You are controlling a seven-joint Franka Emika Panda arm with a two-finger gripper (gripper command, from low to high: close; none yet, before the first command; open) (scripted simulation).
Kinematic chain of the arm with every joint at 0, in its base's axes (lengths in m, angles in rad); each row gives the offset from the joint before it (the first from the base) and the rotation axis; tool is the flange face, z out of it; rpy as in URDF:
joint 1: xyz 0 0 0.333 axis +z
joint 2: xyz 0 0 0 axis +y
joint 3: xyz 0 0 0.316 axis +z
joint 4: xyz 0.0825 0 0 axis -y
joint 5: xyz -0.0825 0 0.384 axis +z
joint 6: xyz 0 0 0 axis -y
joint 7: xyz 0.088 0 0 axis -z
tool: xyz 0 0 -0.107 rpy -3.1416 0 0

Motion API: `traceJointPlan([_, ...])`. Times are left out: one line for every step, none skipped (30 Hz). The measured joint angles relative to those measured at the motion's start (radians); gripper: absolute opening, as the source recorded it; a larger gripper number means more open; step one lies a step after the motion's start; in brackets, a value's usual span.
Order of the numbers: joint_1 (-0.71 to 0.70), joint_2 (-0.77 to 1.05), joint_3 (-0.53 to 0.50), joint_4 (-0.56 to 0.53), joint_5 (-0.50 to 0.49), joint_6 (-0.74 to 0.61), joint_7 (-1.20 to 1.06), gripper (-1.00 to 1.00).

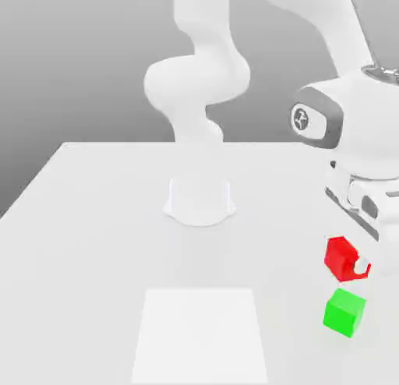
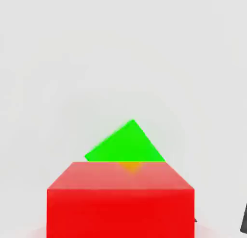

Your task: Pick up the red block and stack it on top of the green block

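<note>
**Arm bent over to the exterior view's right, gripper clamped**

The white Franka arm [image 1: 199, 79] rises from its round base at the back of the tabletop [image 1: 93, 243], curls through a bulky elbow, and reaches across to the exterior view's right. The wrist housing with its grey ring sits high at that edge, the hand below it pointing downward. The gripper [image 1: 348, 265] hangs under the hand, its jaws closed on the red block [image 1: 338, 255], which is held clear of the surface.
</note>
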Motion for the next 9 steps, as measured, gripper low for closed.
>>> traceJointPlan([-0.002,0.033,0.002,0.003,0.005,0.030,-0.004,-1.00])
traceJointPlan([-0.003,0.068,0.004,0.005,0.010,0.062,-0.007,-1.00])
traceJointPlan([-0.004,0.096,0.005,0.006,0.012,0.089,-0.008,1.00])
traceJointPlan([-0.004,0.096,0.005,0.006,0.012,0.089,-0.008,1.00])
traceJointPlan([-0.004,0.096,0.005,0.006,0.012,0.089,-0.008,1.00])
traceJointPlan([-0.004,0.096,0.005,0.006,0.012,0.089,-0.008,1.00])
traceJointPlan([-0.004,0.096,0.005,0.006,0.012,0.089,-0.008,1.00])
traceJointPlan([-0.004,0.096,0.005,0.006,0.012,0.089,-0.008,1.00])
traceJointPlan([-0.005,0.111,0.006,0.007,0.014,0.103,-0.011,1.00])
